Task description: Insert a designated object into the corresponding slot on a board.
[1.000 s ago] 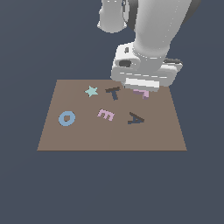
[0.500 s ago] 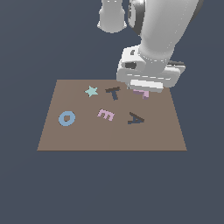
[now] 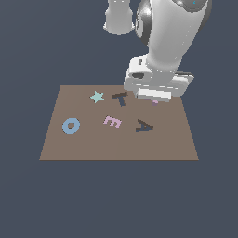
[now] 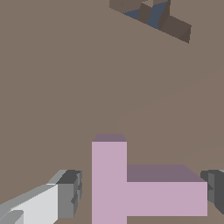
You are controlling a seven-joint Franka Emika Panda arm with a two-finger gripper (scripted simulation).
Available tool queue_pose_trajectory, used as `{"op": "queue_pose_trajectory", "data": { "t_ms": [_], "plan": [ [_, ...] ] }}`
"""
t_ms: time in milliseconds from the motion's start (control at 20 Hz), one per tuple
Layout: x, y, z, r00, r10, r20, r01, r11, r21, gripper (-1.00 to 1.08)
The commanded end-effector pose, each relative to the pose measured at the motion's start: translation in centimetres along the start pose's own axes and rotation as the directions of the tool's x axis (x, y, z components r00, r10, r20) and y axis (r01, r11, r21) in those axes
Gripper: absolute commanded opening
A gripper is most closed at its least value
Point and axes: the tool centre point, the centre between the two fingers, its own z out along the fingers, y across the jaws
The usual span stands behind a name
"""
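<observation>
Gripper sat low over the far part of the board, toward the exterior view's right. Jaws were spread wide, one finger on each side of the pink T, w/ a gap on the wrist view's left, none on its right. T lay flat on the board betw. the fingers; in the exterior view only a sliver of it showed under the hand.

T slot was just beside the arm, toward the exterior view's left, and stood unfilled. Star lay left of the slot. Pink E and dark A recess were nearer the front; blue O sat well apart on the exterior view's left.
</observation>
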Motion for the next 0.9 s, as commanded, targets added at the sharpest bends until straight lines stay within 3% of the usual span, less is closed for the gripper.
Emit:
{"op": "queue_pose_trajectory", "data": {
  "t_ms": [0, 850],
  "plan": [
    [0.03, -0.03, 0.13, 1.0, 0.0, -0.001, 0.0, 1.0, 0.0, -1.0],
    [-0.1, 0.05, 0.02, 1.0, -0.027, -0.002, 0.027, 1.0, 0.001, -1.0]
  ]
}}
